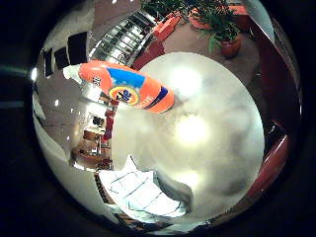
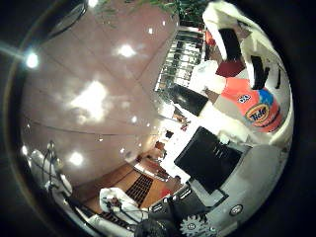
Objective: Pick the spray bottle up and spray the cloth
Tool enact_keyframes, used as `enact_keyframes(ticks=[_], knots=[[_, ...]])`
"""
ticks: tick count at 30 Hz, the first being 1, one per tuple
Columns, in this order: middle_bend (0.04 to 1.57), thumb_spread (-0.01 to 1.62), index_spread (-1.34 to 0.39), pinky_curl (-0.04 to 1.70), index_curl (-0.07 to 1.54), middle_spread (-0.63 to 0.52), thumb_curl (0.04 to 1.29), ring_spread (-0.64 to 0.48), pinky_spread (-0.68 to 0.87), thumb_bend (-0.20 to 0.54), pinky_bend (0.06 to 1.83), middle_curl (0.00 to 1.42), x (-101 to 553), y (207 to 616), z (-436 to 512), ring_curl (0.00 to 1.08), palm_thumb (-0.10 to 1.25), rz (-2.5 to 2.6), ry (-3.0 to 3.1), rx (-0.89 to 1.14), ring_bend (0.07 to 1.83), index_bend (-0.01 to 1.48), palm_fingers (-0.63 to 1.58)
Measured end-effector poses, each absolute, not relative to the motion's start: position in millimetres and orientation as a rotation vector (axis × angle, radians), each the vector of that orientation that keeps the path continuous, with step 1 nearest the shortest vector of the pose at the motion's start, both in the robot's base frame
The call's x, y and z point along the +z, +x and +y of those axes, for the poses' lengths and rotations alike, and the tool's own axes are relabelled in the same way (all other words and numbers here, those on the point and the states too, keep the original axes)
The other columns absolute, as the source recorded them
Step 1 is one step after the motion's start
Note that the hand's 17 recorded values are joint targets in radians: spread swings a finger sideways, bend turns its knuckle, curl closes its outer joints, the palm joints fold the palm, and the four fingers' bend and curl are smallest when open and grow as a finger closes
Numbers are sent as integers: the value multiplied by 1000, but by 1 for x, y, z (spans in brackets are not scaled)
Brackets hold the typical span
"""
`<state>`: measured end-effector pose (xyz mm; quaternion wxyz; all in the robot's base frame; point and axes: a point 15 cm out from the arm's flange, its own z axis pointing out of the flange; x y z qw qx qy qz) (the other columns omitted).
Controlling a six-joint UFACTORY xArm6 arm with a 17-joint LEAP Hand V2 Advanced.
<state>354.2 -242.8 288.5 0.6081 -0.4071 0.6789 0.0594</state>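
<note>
Spray bottle (image 2: 254,109), orange with a blue label, appears by the curled white and black fingers (image 2: 232,34) of the right hand (image 2: 247,59), with a round white table (image 1: 217,143) below. Cloth (image 1: 143,192) lies at the table's edge.

The spray bottle (image 2: 253,109) is partly hidden behind the hand's (image 2: 247,59) white and black fingers (image 2: 256,69), so its trigger and nozzle cannot be made out. Whether those fingers actually grip it is unclear. The cloth (image 1: 143,193) is cut off at the picture's rim. Glare washes out the pale round surface (image 1: 217,133).
</note>
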Motion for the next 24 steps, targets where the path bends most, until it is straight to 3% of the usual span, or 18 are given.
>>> enact_keyframes(ticks=[3, 6, 9, 13, 24], knots=[[901, 1078, -327, 905, 647, -152, 442, -249, -391, -27, 793, 621, 290, 355, -248, 592, 680, 1569, -951, 128, 1200, 301, 340], [770, 1081, -300, 897, 632, -112, 424, -167, -222, -28, 698, 572, 287, 355, -251, 549, 653, 1573, -964, 131, 1039, 323, 103], [616, 1082, -266, 806, 556, -32, 404, -24, 53, -26, 604, 484, 284, 354, -256, 444, 628, 1585, -995, 142, 833, 285, 6], [467, 1073, -233, 666, 474, 61, 377, 127, 289, -25, 505, 401, 282, 355, -263, 349, 608, 1596, -1031, 147, 642, 204, -10], [282, 1044, -196, 452, 316, 169, 328, 199, 377, -26, 424, 322, 275, 376, -272, 253, 581, 1598, -1121, 198, 436, 151, 11]])
